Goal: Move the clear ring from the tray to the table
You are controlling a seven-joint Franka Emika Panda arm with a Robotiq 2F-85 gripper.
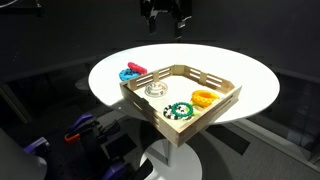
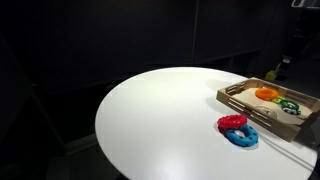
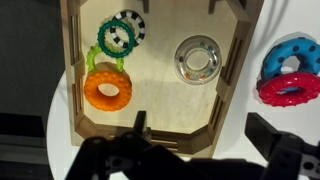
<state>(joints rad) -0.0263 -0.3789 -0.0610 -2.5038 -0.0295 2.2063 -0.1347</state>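
The glossy transparent clear ring [image 3: 197, 60] lies flat inside the slatted pale-wood tray [image 3: 72, 90] on the round white table [image 1: 250, 80], while the gripper [image 3: 198, 128], dark, blurred and partly cropped, seems spread wide, empty.

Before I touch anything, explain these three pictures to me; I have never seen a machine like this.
This is a robot arm ending in a two-fingered gripper, open and holding nothing, hanging above a round white table. Two pictures come from cameras standing outside the robot at different spots; the third looks down from the wrist, with the dark fingers at its bottom edge. On the table sits a square wooden tray. In it lie a clear ring, an orange ring and a green ring with a black-and-white ring against it. Beside the tray, on the bare table, a red ring and a blue ring lie close together.
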